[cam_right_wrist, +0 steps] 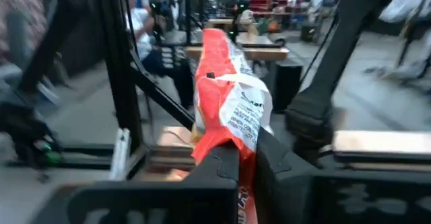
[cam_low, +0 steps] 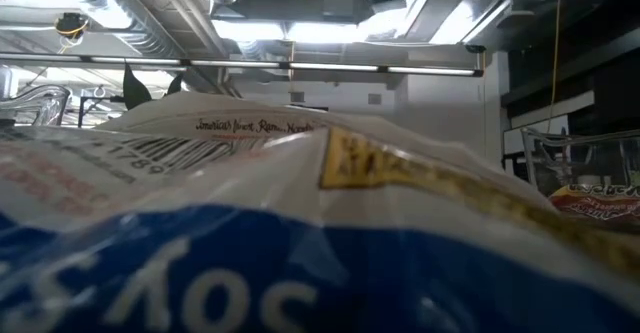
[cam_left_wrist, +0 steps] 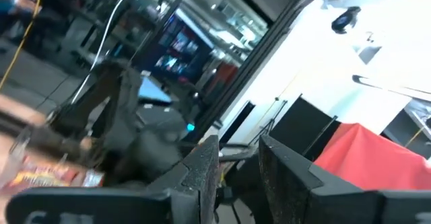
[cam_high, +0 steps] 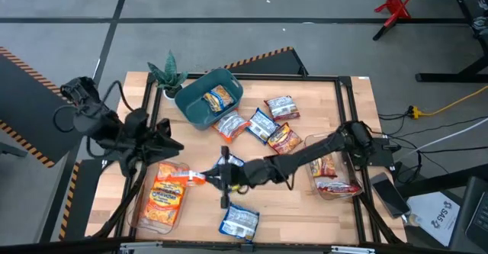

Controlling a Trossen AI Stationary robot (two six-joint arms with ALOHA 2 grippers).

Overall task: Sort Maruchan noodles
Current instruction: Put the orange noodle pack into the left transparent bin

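My right gripper point(cam_high: 216, 179) reaches across the table toward its left side and is shut on an orange-and-white noodle packet point(cam_high: 191, 178), beside the left clear tray point(cam_high: 137, 208) that holds orange packets point(cam_high: 166, 197). My left gripper point(cam_high: 174, 144) hovers just beyond that tray, open by a narrow gap, with nothing between its fingers point(cam_left_wrist: 202, 170). Loose packets point(cam_high: 263, 124) lie flat mid-table. Red packets point(cam_high: 329, 170) lie in the right clear tray point(cam_high: 314, 184). A blue-white packet point(cam_high: 240, 222) lies at the near edge. My right gripper pinches the orange-and-white packet between its two fingers point(cam_right_wrist: 222, 167) by the end nearest the wrist point(cam_right_wrist: 236, 140). The fingers come level from the table's right. The packet stands on edge and sticks out past the fingertips toward the left tray, lifted clear of the table.
A teal bin point(cam_high: 191, 110) with one orange packet point(cam_high: 219, 98) inside sits at the far middle, and a small green plant point(cam_high: 168, 75) stands to its left. A blue-white packet point(cam_low: 300, 263) fills the low view. Another blue packet point(cam_high: 235, 162) lies under the right gripper.
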